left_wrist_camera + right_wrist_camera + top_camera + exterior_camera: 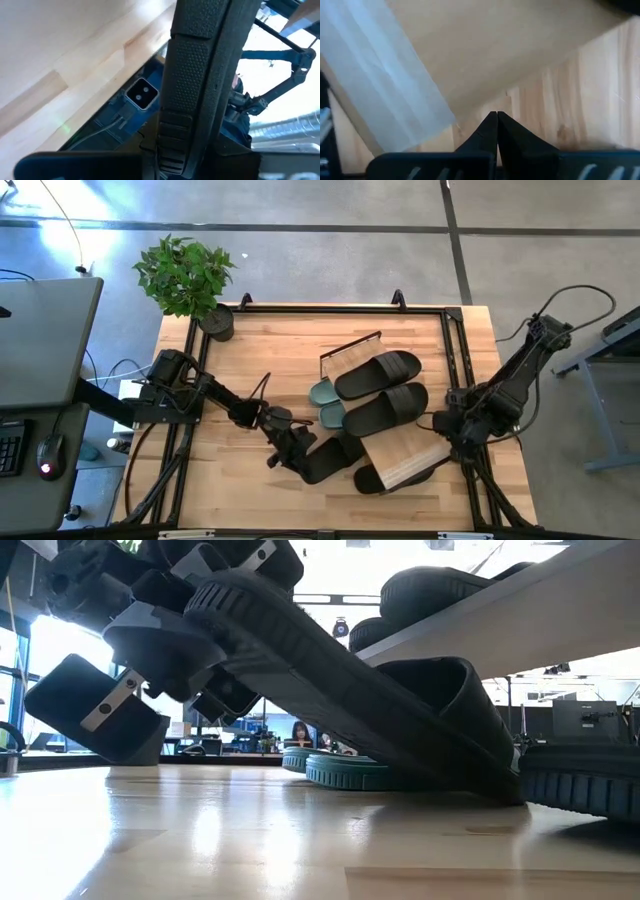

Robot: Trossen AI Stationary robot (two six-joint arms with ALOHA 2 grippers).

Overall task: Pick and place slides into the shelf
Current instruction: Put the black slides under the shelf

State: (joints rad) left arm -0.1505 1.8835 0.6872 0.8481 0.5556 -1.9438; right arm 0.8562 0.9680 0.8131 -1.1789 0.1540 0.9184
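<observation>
My left gripper (pixel 283 442) is near the table's middle front and is shut on a black slide (pixel 325 461). In the low view this slide (pixel 380 690) slopes from the gripper down to the table. The shelf (pixel 405 452) slants across the table's right half and carries two black slides (pixel 378 371) (pixel 386 408) on its plank. Two green slides (pixel 327 404) lie on the table at the shelf's left side. Another black slide (pixel 372 478) lies partly under the plank's near end. My right gripper (pixel 438 423) is shut beside the plank's right edge (pixel 485 60). My left gripper pinches the black slide by its raised end (pixel 235 610), one finger (pixel 100 710) showing below it. In the left wrist view the textured sole (pixel 197 80) runs out between the fingers. The slide is tilted, with its far end (pixel 495 785) down on the table. Whether my right gripper touches the shelf cannot be told.
A potted plant (pixel 187 280) stands at the table's far left corner. A black metal frame (pixel 320 308) runs along the table's far edge and sides. Bare wood lies on the left half (pixel 215 480). A desk with a mouse (pixel 48 450) stands left of the table.
</observation>
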